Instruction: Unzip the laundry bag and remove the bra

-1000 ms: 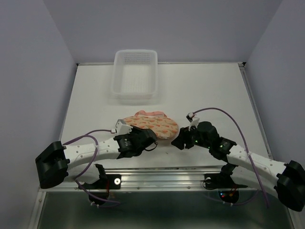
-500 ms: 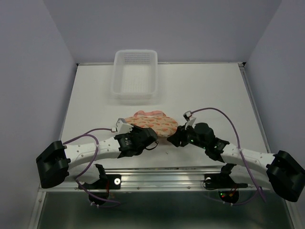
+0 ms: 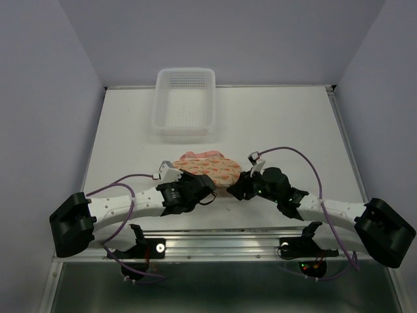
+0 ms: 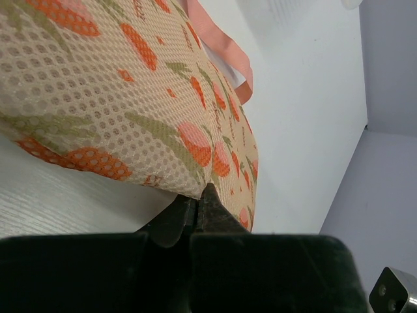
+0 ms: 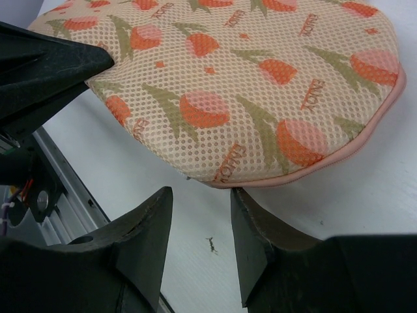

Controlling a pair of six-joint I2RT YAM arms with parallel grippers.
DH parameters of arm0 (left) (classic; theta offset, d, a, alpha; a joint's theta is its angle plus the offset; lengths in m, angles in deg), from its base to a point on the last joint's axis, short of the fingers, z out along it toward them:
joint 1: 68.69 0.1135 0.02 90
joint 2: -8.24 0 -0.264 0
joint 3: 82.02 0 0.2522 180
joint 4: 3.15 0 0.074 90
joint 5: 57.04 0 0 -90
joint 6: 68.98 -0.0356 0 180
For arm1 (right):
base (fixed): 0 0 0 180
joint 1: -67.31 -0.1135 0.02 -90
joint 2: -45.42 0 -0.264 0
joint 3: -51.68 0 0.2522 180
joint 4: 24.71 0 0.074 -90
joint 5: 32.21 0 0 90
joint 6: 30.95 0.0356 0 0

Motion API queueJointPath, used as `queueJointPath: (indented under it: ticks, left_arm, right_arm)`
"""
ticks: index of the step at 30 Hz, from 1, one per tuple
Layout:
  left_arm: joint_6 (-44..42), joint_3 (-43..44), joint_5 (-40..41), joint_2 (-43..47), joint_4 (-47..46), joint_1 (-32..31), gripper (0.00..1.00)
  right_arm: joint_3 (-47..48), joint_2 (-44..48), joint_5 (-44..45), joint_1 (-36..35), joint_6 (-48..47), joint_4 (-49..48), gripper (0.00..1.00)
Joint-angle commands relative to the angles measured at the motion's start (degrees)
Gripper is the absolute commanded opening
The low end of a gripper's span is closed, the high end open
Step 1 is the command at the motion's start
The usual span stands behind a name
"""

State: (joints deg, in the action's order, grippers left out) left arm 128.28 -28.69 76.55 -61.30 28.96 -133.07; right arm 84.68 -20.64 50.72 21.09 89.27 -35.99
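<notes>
Cream laundry bag (image 5: pixel 247 85), orange-green print, pink trim, white basket (image 3: pixel 184 130)

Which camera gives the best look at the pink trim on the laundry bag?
The right wrist view: the pink trim runs sharp along the near edge of the laundry bag. The left wrist view shows a short stretch; the top view only a thin rim at the far side.

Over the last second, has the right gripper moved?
Yes. Against the unmoved white basket, the right gripper has slid left, closing on the near right edge of the laundry bag.
</notes>
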Motion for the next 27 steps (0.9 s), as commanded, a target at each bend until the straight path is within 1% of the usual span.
queueJointPath:
  ticks: [1, 9, 12, 14, 15, 17, 18, 19, 20, 26, 27]
  left_arm:
    - [-1.09, 1.65, 1.15, 1.07, -1.64, 0.13, 0.00]
    - [-3.37, 1.83, -0.61, 0.63, -4.55, 0.13, 0.00]
    - [-3.64, 1.39, -1.05, 1.07, -5.08, 0.13, 0.00]
    - [-3.64, 0.95, -1.14, 1.59, -5.08, 0.13, 0.00]
    - [-3.64, 0.77, -1.06, 1.86, -5.08, 0.13, 0.00]
    - [-3.55, 0.24, -0.79, 2.56, -4.99, 0.13, 0.00]
    - [-3.55, 0.07, -0.70, 2.83, -4.90, 0.13, 0.00]
    - [-3.55, -0.19, -0.44, 3.00, -4.73, 0.13, 0.00]
    - [-3.55, -0.28, -0.27, 3.27, -4.20, 0.13, 0.00]
    - [-2.59, -2.04, 0.26, 4.06, -2.35, 0.31, 0.00]
    - [-2.59, -3.09, 0.44, 4.49, -1.92, 0.39, 0.00]
  right_arm:
    - [2.20, -0.47, -0.57, -0.37, -0.25, -6.16, 0.46]
    - [1.41, -0.39, -0.67, -0.37, 0.98, -10.99, 0.42]
    - [1.67, -0.29, 0.74, -0.37, 0.37, -11.00, 0.36]
    - [1.85, -0.21, 1.62, -0.37, -0.16, -10.47, 0.30]
    - [1.85, 0.05, 2.23, -0.37, -0.25, -10.30, 0.23]
    - [1.85, 0.41, 2.94, -0.37, -0.77, -9.24, 0.17]
    - [1.85, 0.67, 3.81, -0.37, -0.95, -8.81, 0.11]
    - [1.85, 1.19, 4.34, -0.37, -1.38, -7.76, 0.07]
    - [1.67, 1.55, 5.13, -0.37, -1.65, -7.22, 0.01]
    - [-0.08, 6.28, 6.72, -0.37, -2.97, -3.01, 0.01]
    - [-0.61, 7.08, 8.46, -0.37, -2.97, -1.35, 0.01]
